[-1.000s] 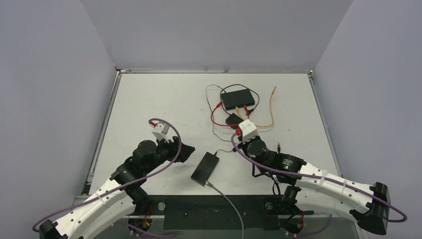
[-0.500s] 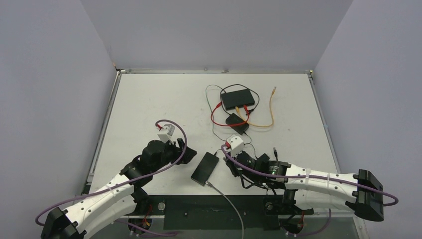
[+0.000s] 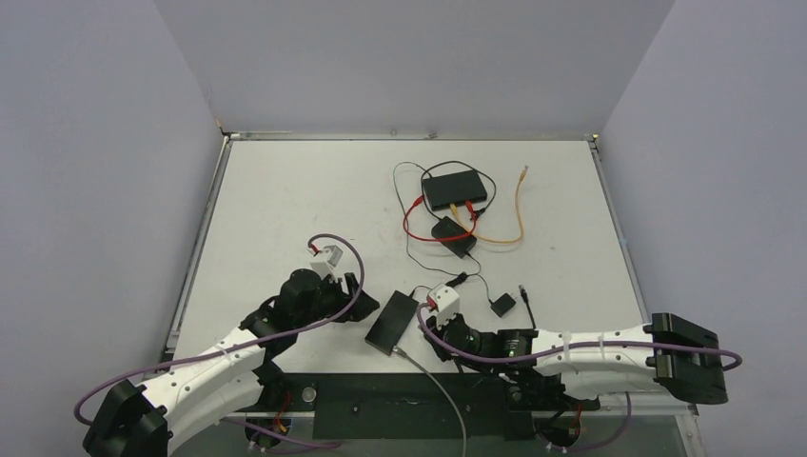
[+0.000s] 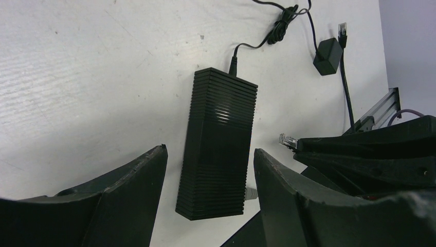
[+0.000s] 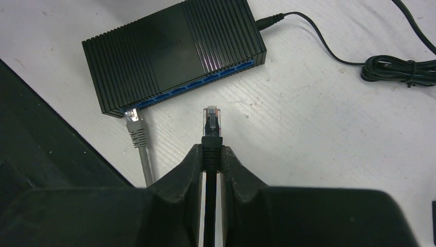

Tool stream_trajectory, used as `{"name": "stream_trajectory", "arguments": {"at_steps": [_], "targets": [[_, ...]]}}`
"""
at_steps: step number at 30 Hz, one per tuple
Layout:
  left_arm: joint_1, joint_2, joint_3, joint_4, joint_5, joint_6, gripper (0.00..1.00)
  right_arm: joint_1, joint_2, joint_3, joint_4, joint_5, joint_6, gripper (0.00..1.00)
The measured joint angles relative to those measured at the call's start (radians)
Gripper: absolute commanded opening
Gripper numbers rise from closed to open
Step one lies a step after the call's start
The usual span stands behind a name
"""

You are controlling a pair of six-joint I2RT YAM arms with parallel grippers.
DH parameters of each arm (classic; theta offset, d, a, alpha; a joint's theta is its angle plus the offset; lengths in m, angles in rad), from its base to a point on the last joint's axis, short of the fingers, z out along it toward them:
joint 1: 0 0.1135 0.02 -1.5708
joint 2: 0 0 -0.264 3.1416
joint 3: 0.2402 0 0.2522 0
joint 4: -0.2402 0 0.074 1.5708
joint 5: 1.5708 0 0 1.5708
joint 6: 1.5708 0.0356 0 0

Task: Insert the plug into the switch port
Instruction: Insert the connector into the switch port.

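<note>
The right tool (image 5: 211,154) clamps the plug (image 5: 211,121) at lower centre, bare surface (image 5: 308,128) separating it from the blue-edged switch (image 5: 175,49); the left tool (image 4: 210,152) gapes empty.

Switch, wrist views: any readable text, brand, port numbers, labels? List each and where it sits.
None readable.
switch: ribbed black lid, blue port face, no brand or port numbers visible.
plug, held in the right claw: no marking visible.
Top view: everything too small to read.
</note>
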Motion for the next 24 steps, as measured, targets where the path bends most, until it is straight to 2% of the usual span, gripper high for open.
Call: {"name": "stream_trajectory", "arguments": {"at_steps": [17,24], "targets": [[0.021,0.064,-0.026,0.014,0.127,0.0,0.6,0.152,0.26,-0.047,0.315,0.182,-0.069,0.0],[0.028,0.081,-0.026,0.027,0.149,0.0,0.6,0.172,0.299,-0.065,0.397,0.206,-0.118,0.0]]}}
